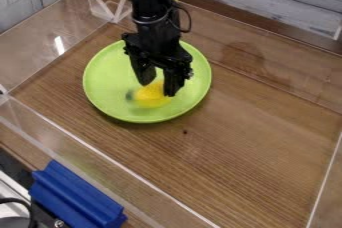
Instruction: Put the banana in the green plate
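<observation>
The green plate (pixel 107 84) lies on the wooden table, left of centre. The yellow banana (pixel 148 95) is inside the plate, just in front of its middle, and looks blurred. My black gripper (pixel 158 78) hangs straight down over the plate, its two fingers spread apart at the banana. The fingers are open and the banana is still partly between them. The banana's upper end is partly hidden behind the fingers.
A clear plastic wall (pixel 40 32) rings the table on the left and front. A blue object (pixel 74 202) lies outside the wall at the bottom left. Bare wood (pixel 254 122) stretches to the right of the plate.
</observation>
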`<action>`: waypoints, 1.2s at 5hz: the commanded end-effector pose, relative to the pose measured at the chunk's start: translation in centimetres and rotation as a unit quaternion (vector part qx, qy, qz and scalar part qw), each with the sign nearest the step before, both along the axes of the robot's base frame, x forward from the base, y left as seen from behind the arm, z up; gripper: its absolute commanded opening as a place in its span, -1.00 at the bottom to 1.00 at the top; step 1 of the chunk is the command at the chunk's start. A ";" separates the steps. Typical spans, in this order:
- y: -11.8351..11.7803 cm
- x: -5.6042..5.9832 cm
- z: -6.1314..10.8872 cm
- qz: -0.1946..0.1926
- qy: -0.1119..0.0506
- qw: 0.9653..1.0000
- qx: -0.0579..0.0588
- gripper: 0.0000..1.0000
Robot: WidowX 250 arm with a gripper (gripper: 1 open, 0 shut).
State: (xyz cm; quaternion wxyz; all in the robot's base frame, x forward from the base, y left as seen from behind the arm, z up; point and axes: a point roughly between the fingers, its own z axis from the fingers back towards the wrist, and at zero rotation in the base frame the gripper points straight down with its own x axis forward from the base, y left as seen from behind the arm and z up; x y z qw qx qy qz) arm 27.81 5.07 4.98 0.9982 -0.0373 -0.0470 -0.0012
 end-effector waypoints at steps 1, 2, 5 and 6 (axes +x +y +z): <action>0.7 1.0 2.1 0.003 -0.025 1.000 0.013 1.00; 0.8 1.1 3.1 0.005 -0.026 1.000 0.013 1.00; 0.7 0.8 7.1 0.003 -0.029 1.000 0.007 1.00; 0.6 0.6 7.0 -0.001 -0.026 1.000 0.005 1.00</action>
